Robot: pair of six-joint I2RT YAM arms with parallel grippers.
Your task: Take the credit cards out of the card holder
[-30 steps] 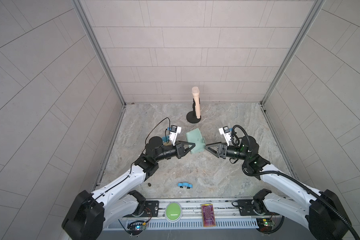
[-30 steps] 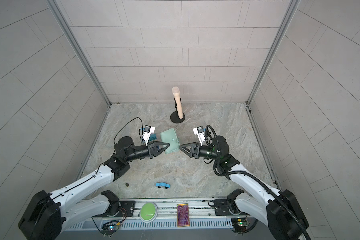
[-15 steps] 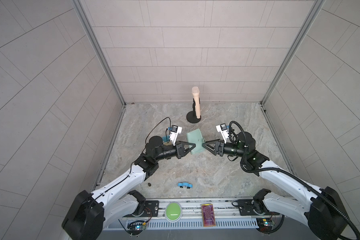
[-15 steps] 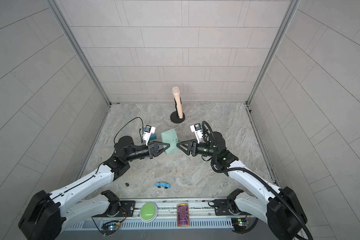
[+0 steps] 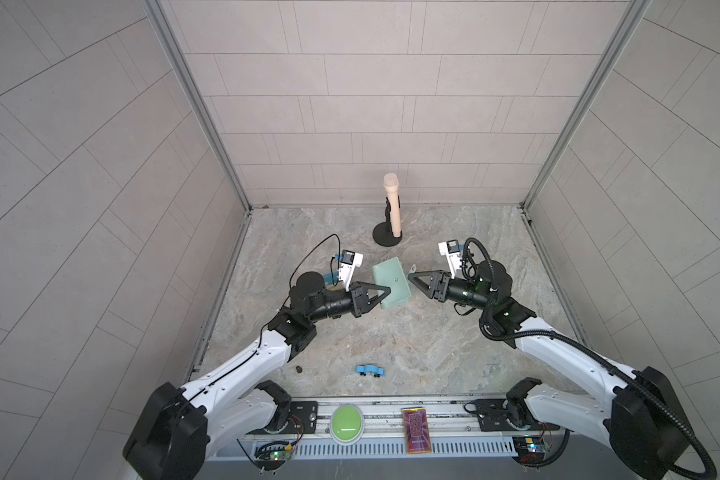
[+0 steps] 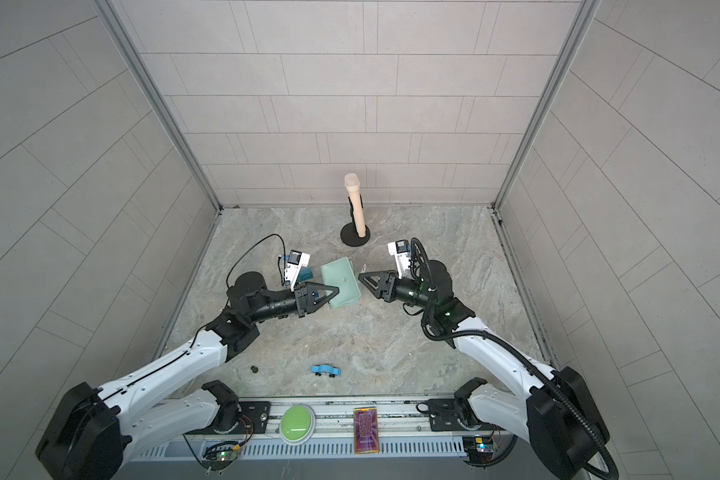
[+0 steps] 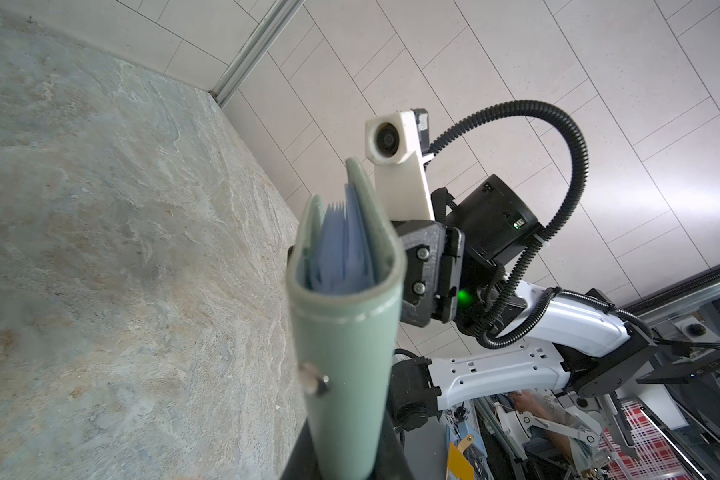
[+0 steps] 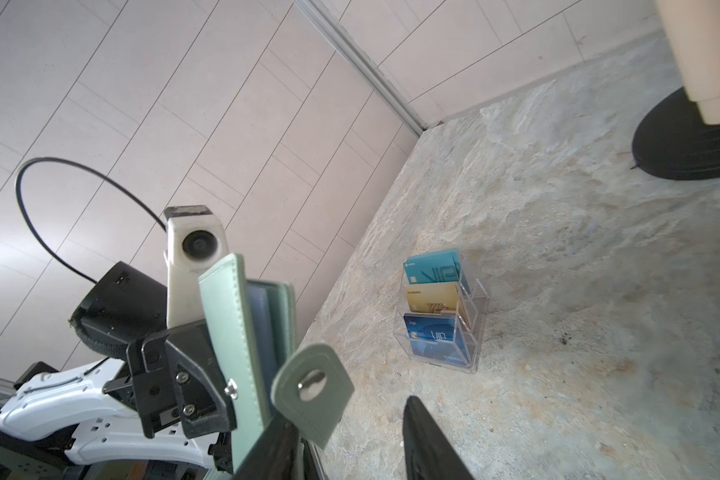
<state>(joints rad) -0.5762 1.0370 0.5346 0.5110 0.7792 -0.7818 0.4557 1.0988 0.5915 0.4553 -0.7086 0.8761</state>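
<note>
Mint-green card holder (image 5: 388,272) pinched by left tool (image 5: 385,291), right tool (image 5: 412,277) spread beside it; a teal card (image 8: 431,268) reads "VIP".

Bright, even, diffuse light; shadows faint; walls (image 5: 100,174) bow at top-view edges; card holder (image 7: 346,353) blurs between the fingers (image 7: 393,453).

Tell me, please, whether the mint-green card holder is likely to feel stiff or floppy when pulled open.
Probably fairly stiff: the card holder stands out from the left gripper without sagging. Its snap tab juts free, unfastened, so it likely bends easily. The sleeve pages fan apart, so they may flop about.
</note>
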